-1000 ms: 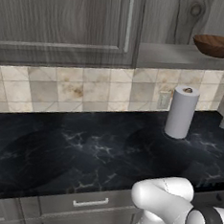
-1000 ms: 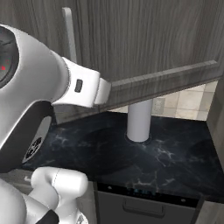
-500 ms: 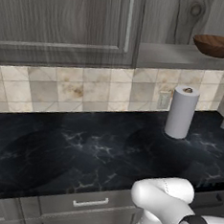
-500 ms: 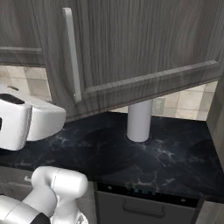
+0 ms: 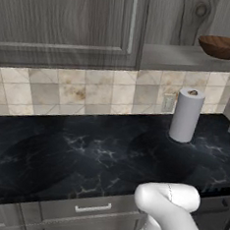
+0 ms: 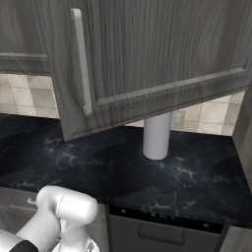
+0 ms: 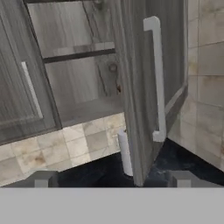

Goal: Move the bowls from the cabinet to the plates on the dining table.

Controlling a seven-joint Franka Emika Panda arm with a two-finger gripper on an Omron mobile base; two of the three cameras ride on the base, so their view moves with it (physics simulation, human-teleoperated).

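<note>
My cabinet (image 5: 70,29) shows matt grey wood grain, its handle (image 7: 156,78) smooth and pale. The bowl (image 5: 222,47) is dark polished wood. The surface (image 5: 83,158) is glossy black veined marble; the paper roll (image 5: 186,116) is matt white.

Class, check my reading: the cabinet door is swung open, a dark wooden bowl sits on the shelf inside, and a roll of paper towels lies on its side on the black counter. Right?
One slip: the paper towel roll stands upright on the black counter, as the left base view shows. The cabinet door is open, and the dark wooden bowl sits on the shelf.

end effector (image 7: 111,178): jaws wide apart | holding nothing | arm raised
</note>
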